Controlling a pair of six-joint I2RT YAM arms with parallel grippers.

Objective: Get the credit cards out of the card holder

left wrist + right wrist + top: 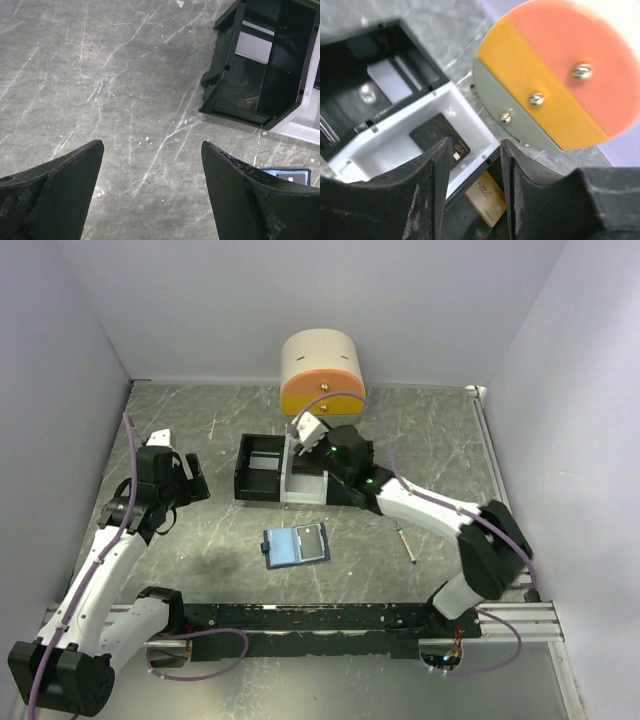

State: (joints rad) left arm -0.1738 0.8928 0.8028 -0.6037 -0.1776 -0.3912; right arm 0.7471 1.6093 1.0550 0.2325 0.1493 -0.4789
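Your right gripper (474, 150) hangs half open over the tray (241, 468), holding nothing (2 under it: black card (432, 132), gold card (487, 197)). Wallet (297, 544) lies open mid-table, long side left-right, back toward your bases. Left gripper (152, 145) is wide open, about as near.

The card holder (297, 544) lies open, blue inside up; a black card (439, 136) and tan-gold card (487, 198) lie in separate tray (465, 107) compartments.

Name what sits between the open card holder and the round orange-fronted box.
The black-and-white tray sits between the card holder and the box; the top view shows it.
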